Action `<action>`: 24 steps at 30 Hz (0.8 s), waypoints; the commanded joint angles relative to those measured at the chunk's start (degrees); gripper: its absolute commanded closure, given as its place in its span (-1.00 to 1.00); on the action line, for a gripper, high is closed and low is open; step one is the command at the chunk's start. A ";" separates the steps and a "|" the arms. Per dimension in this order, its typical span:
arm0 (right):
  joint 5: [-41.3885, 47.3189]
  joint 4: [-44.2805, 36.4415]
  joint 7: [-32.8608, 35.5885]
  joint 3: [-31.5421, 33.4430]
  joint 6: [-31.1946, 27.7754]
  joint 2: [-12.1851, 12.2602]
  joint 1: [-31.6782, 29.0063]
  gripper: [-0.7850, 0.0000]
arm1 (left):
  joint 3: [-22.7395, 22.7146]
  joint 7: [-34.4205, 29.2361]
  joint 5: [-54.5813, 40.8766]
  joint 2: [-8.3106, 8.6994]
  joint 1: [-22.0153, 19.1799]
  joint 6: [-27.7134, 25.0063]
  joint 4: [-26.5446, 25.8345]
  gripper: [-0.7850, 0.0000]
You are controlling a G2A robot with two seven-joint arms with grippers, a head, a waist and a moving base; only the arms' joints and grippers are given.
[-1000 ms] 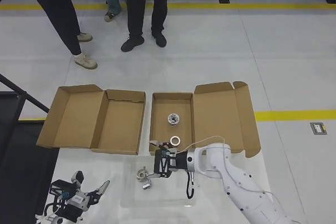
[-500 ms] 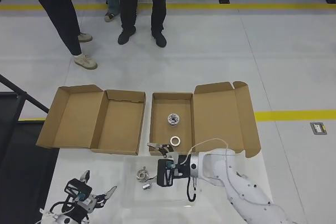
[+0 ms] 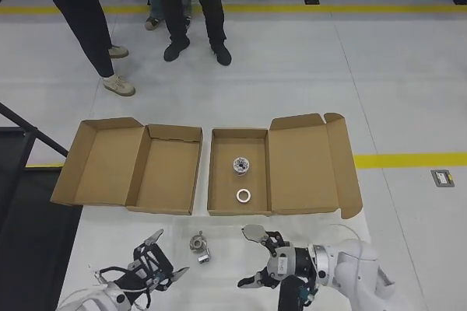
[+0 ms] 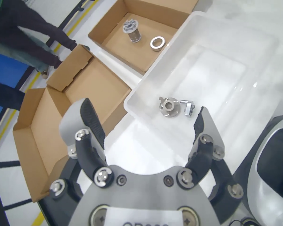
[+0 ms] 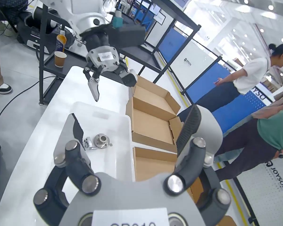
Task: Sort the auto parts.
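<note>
L gripper (image 3: 157, 260): jaws apart, over bench (image 3: 101, 241) just left of tray (image 4: 141, 81).
R gripper (image 3: 251, 256): jaws wide apart, over tray's right end (facing L).
Tray: flanged hub (image 4: 169, 106) w/ small bracket (image 4: 188, 107) just beside it.
R box (image 3: 224, 179): ring (image 3: 243, 194), splined sleeve (image 3: 241, 164).

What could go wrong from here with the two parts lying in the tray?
1. The flanged hub and the small bracket lie side by side close to a wall of the tray. Fingers closing on one may well knock or catch the other, or strike the wall.
2. The left gripper and the right gripper, both open, face each other across that tray. If both reach in together, they could collide.
</note>
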 commanded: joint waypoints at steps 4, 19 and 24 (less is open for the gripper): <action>-2.30 -0.28 -2.53 1.05 0.22 0.67 -1.35 -1.00 | 3.62 -4.61 0.32 -0.07 -3.40 -1.88 0.13 -1.00; 0.19 0.02 -1.67 0.31 2.65 0.80 -1.56 -1.00 | 7.36 -11.67 3.09 0.02 -6.34 -5.70 1.01 -1.00; 0.74 0.11 -2.95 0.41 3.59 1.34 -1.90 -1.00 | 12.74 -20.58 3.66 -0.13 -13.82 -12.63 2.46 -1.00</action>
